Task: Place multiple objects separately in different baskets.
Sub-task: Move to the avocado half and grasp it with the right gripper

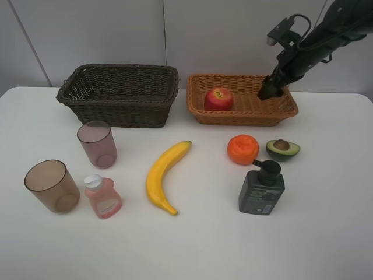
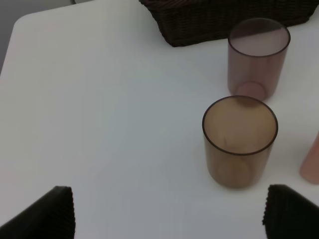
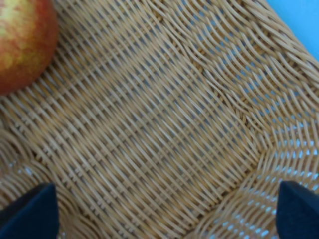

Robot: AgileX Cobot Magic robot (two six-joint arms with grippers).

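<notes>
**Over the tan basket: right pincer wide and empty, apple inside**

Clock directions are read on the white table (image 1: 326, 245) as the high camera sees it, with 12 o'clock at the far edge. At 1 o'clock lies the shallow light orange-tan wicker basket (image 1: 245, 118). The round red apple (image 1: 218, 99) rests at the 9 o'clock end of its floor. The right gripper (image 3: 164, 211) hangs inside the 3 o'clock end of this basket, jaws spread wide with nothing between them, apart from the apple. At 11 o'clock stands the deep dark brown wicker basket (image 1: 116, 111).

The long yellow banana (image 1: 163, 175) lies near the dial's centre. At its 3 o'clock sits the orange tangerine (image 1: 243, 149). The halved avocado (image 1: 283, 149) is just beside the tangerine, pit up. The dark green pump bottle (image 1: 261, 189) is at 6 o'clock of the tangerine.

The farther translucent brownish-pink cup (image 1: 97, 144) stands upright at 9 o'clock. The nearer translucent brownish-pink cup (image 1: 52, 186) stands at 8 o'clock. The small pink bottle with white cap (image 1: 103, 197) is just beside the nearer cup, at its 3 o'clock.

The left gripper (image 2: 167, 214) shows only in its wrist view. Its jaws are wide apart and empty, over bare table near the nearer cup.
</notes>
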